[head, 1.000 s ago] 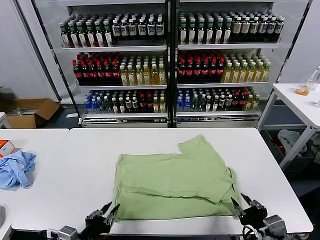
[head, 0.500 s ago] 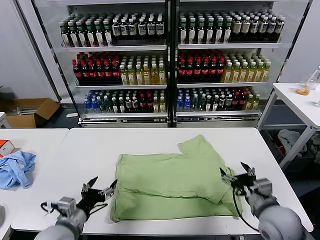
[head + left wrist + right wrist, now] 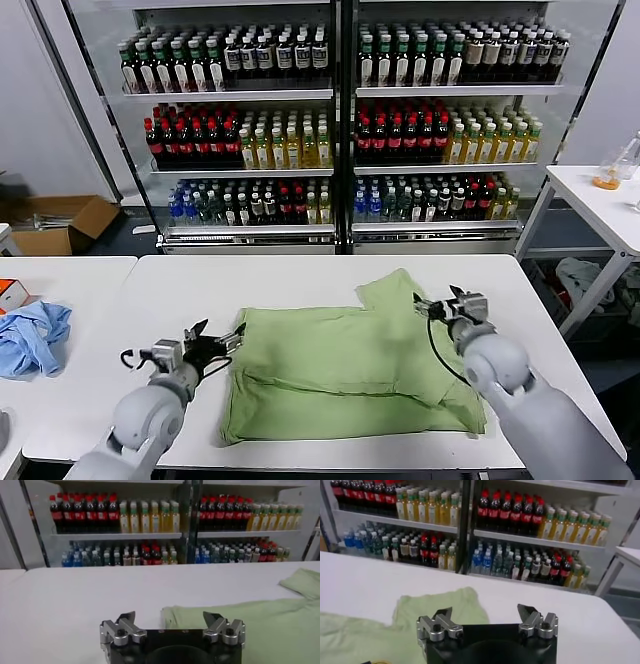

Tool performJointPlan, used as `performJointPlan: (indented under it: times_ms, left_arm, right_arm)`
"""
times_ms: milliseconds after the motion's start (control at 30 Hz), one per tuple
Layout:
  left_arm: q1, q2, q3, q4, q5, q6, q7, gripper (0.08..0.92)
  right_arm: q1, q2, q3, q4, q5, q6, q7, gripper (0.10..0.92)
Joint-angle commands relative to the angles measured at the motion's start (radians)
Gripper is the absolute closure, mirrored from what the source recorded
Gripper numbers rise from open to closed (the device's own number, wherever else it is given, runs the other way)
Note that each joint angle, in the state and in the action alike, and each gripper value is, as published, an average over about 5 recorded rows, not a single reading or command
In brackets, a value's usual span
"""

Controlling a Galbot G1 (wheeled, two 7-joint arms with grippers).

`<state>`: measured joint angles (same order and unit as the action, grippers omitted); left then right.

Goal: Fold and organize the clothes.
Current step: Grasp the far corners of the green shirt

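The half-folded green polo shirt (image 3: 345, 370) lies lengthwise along the bench's near edge, between the spread-open, empty left gripper (image 3: 215, 343) and right gripper (image 3: 449, 304), each flanking one short end.

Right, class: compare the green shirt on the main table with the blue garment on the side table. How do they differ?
The green shirt is larger; the blue garment is smaller. The green shirt lies partly folded and flat on the white table; the blue garment sits crumpled on the side table. The open left gripper and right gripper flank only the green one. Both are soft fabric.
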<state>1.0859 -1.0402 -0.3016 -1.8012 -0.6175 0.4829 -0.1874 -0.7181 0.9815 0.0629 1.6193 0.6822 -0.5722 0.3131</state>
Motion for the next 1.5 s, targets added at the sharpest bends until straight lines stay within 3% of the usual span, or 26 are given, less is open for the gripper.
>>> performJointPlan:
  times_ms: [33,800,933,1500]
  left_arm:
    - [-0.216,-0.041,0.123,0.212,-0.008,0.010,-0.012,0.177]
    - [-0.232,-0.084,0.158,0.287,-0.004,0.007,0.004,0.185]
    - [-0.221,-0.086,0.157,0.283,-0.006,0.008,0.015,0.276]
    - [-0.186,-0.076,0.131,0.236,-0.082,-0.021,0.054,0.761]
  right_arm:
    - [0.249,0.118,-0.134,-0.304,0.009,-0.004,-0.010,0.203]
    - [0.306,0.235,-0.168,-0.584,0.027,-0.005,-0.064,0.208]
    - [0.302,0.237,-0.169,-0.578,0.050,-0.006,-0.062,0.273]
    - [0.247,0.186,-0.166,-0.405,0.055,0.044,-0.097,0.750]
